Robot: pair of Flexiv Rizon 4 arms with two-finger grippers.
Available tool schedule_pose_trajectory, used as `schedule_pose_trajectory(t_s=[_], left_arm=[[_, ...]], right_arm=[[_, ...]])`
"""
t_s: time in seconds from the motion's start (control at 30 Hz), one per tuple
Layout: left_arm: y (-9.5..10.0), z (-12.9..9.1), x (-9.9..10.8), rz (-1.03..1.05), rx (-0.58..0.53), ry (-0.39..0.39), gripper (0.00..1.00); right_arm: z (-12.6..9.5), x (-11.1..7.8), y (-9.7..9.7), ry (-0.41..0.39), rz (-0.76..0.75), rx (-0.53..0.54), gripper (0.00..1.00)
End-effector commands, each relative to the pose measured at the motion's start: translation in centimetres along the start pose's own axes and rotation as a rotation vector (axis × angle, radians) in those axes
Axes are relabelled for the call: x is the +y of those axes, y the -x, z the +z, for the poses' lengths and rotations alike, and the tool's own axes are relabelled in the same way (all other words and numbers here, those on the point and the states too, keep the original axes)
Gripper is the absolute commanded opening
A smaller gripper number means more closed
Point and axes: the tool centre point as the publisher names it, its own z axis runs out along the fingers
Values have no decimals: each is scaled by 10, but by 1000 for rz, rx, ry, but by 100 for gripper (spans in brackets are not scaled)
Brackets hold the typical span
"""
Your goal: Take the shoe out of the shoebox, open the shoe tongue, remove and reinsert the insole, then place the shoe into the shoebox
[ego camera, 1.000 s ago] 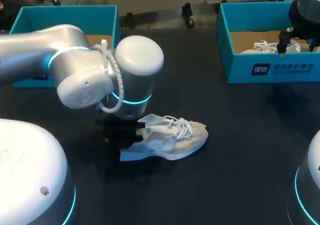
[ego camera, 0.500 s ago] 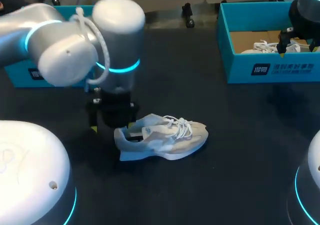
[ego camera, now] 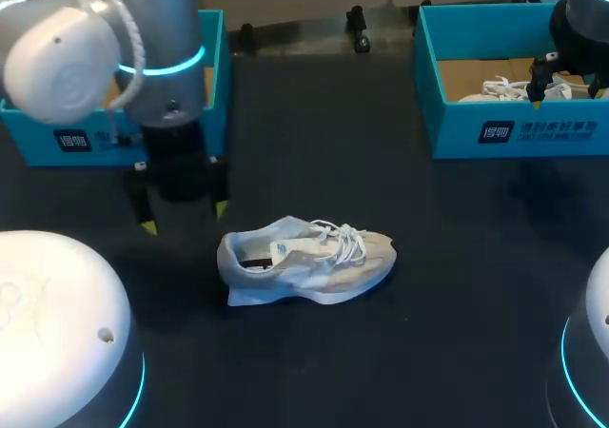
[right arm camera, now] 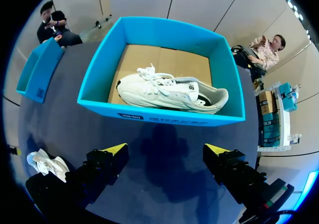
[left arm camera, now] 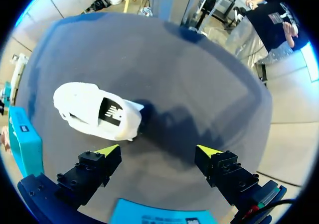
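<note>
Left pincer [ego camera: 184, 217] withdrew; shoe [ego camera: 309, 262] lies beside, apart.

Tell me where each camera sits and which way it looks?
Head view: above and behind the robot, looking down on the table at the loose shoe; the left arm and left hand show.
Left wrist view: on the left arm's wrist, looking down past the open left hand at the loose shoe.
Right wrist view: on the wrist of the right arm, looking down past the open right hand at the shoebox holding another shoe.
Shared: head and left wrist views both show the loose shoe.
</note>
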Motion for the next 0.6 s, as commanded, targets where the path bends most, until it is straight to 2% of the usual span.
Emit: schedule_pose_trajectory(t_s=[0.03,0.6], left_arm=[[-24,-7,4,-7,-58,-60,100],[-24,-7,4,-7,-58,-60,100]], right_arm=[[0,-1,0,1,1,0,100],[0,-1,0,1,1,0,100]])
